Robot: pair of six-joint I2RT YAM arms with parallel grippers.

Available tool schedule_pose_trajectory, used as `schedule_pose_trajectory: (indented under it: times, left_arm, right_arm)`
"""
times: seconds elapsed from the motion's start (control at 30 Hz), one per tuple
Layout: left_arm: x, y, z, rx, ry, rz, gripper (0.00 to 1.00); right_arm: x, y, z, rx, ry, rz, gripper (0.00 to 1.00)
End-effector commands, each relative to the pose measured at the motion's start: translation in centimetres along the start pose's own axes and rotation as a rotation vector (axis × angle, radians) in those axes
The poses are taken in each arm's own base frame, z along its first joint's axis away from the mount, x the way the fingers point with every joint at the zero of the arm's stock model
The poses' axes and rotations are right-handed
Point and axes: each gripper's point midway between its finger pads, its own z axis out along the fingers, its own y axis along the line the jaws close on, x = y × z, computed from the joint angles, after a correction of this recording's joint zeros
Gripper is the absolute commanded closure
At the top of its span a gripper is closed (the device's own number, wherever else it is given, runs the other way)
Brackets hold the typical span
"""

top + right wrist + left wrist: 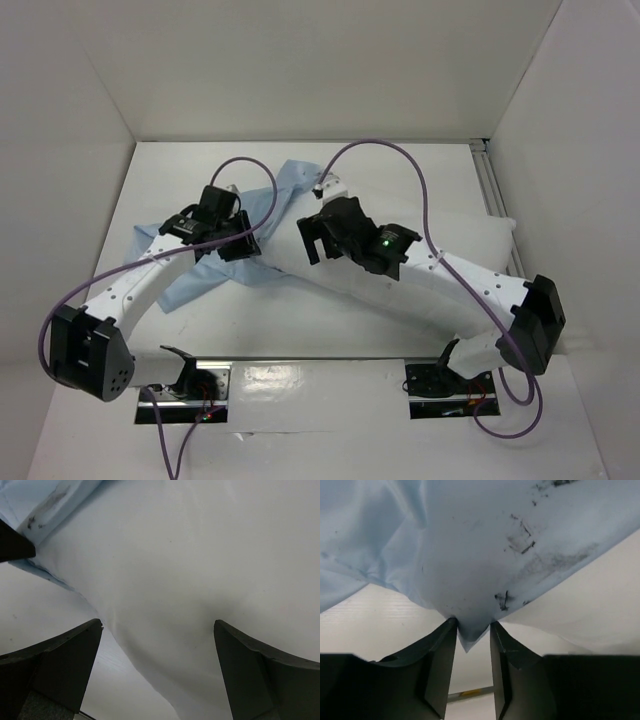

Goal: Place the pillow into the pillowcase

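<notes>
One fold of the pillowcase point(470, 555) lies between the closing left fingers point(442, 655); the right fingers point(65, 655) gape wide astride the pillow point(190, 580). Next, likely lift the mouth open.

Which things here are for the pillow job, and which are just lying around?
For the job: pillow, pillowcase, left gripper, right gripper.
Just there: purple cables, metal rail.
</notes>
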Motion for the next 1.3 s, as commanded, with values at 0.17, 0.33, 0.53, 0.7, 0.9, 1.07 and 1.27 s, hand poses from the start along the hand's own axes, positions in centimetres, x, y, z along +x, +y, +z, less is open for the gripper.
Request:
schedule_pose_trajectory:
  times: [0.17, 0.33, 0.53, 0.7, 0.9, 1.07, 1.27]
  left_arm:
    - [-2.6, -1.1, 0.7, 0.001, -0.063, 0.028, 1.0]
    - [-4.1, -3.0, -0.9, 0.056, -0.077, 0.082, 1.0]
    - [-9.5, -12.4, -6.9, 0.317, -0.089, 0.248, 1.0]
    - [-10.9, -18.8, -10.7, 0.509, -0.073, 0.346, 1.0]
    - [-6.4, -16.4, -8.9, 0.47, 0.057, 0.336, 1.0]
    - [0.3, -9.8, -6.2, 0.331, 0.197, 0.275, 1.0]
    - [1.9, -8.5, -5.2, 0.279, 0.271, 0.286, 0.55]
  right_arm:
    - [3.4, -0.1, 4.9, 0.092, 0.051, -0.053, 0.06]
    - [1.2, -1.7, 6.3, 0.208, 0.006, -0.02, 1.0]
    - [-9.5, -3.7, 3.5, 0.236, -0.202, 0.064, 1.0]
    - [-13.2, -2.0, 2.5, 0.177, -0.252, 0.066, 1.0]
    - [-7.4, -0.4, 7.9, 0.127, -0.185, 0.163, 1.0]
    - [-6.2, -0.3, 7.5, 0.062, -0.197, 0.269, 1.0]
    - [-4.5, -0.6, 5.5, 0.014, -0.199, 0.247, 1.0]
